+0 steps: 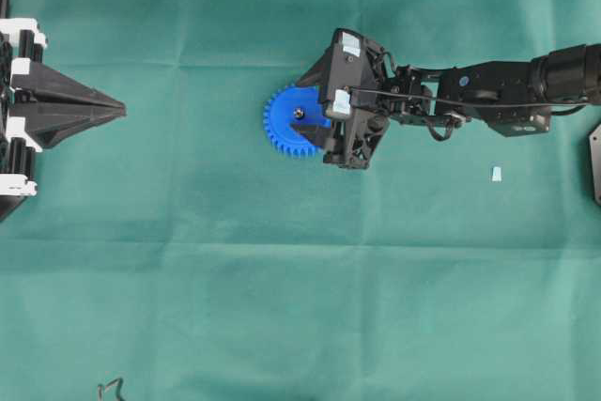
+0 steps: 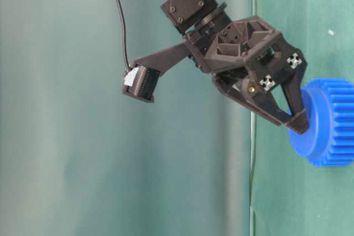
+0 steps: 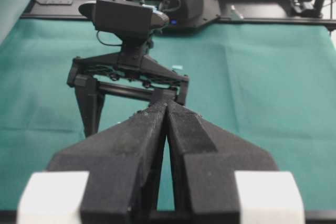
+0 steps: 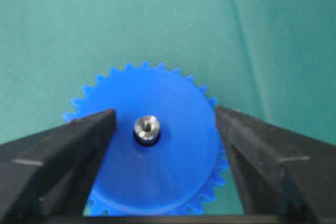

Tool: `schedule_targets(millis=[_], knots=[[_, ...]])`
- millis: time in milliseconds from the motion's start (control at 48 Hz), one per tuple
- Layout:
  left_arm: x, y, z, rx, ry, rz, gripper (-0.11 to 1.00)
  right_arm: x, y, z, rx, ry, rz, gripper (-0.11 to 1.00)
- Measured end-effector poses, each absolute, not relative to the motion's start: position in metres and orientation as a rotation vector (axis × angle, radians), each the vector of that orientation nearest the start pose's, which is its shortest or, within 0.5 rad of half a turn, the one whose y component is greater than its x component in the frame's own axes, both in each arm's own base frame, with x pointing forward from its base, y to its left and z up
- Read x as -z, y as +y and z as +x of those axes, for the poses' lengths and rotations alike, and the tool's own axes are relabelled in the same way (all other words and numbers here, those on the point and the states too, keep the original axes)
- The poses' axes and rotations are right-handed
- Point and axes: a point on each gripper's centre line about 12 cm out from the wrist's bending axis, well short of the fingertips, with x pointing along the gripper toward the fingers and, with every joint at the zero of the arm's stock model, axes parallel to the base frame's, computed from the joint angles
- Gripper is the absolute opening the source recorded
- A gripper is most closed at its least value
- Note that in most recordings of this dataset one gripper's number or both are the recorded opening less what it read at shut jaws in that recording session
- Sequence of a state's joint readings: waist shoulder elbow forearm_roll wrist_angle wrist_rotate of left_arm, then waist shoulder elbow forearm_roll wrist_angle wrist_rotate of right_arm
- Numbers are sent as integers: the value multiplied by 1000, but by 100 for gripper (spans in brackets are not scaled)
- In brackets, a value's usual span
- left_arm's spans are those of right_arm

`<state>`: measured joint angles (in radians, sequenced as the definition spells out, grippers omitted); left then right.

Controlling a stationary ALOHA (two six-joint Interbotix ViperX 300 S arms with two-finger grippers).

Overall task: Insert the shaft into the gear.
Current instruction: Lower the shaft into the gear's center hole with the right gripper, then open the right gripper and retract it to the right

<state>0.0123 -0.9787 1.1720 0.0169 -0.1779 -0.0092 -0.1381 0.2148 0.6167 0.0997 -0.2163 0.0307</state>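
You have the bench [image 1: 188, 260] under its green cloth as your largest surface, and the cloth is soft and creased, so anything set on it can rock a little. On it, near the middle, lies the gear [image 1: 285, 122], flat on its face: rigid blue plastic, probably light, with fine teeth you should not pinch hard; if you need to steady it, take it across the raised hub or the flat rim rather than by the teeth. Your right gripper [image 4: 164, 124] hangs directly over it with its fingers [image 4: 79, 140] spread wide to either side of the hub, grasping nothing. Your left gripper [image 3: 166, 109] is parked well apart at the bench edge, fingers pressed together and empty. Smallest of all, the shaft [image 4: 146, 128] stands in the gear's centre hole, its shiny end showing above the hub; how deep it sits you cannot tell. It looks stiff, smooth and slippery, easy to tilt, so if you reseat it, close on its sides just above the hub and lift straight.
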Motion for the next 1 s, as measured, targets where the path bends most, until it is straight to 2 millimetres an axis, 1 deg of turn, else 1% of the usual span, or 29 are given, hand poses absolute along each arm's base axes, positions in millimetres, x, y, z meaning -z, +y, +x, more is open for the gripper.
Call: schedule_targets(millis=[83, 250, 375, 438, 646, 729, 771, 834, 1000], knots=[[-284, 2, 197, -9, 20, 7, 0, -118, -60, 417, 194, 605, 160, 96], [-284, 2, 197, -9, 23, 7, 0, -117, -60, 416, 193, 610, 159, 97], [-284, 2, 197, -9, 23, 6, 0, -124, -59, 415, 189, 618, 160, 97], [-284, 2, 197, -9, 23, 6, 0, -137, -58, 413, 182, 611, 153, 97], [-284, 2, 197, -9, 23, 6, 0, -203, -54, 400, 161, 513, 129, 97], [-284, 2, 197, -9, 23, 6, 0, -225, -53, 395, 158, 464, 123, 97], [-284, 2, 197, -9, 23, 6, 0, -233, -54, 392, 158, 447, 123, 97], [-284, 2, 197, -9, 23, 6, 0, -238, -53, 388, 156, 435, 120, 97], [-284, 2, 197, -9, 23, 6, 0, -238, -51, 378, 156, 438, 122, 96]])
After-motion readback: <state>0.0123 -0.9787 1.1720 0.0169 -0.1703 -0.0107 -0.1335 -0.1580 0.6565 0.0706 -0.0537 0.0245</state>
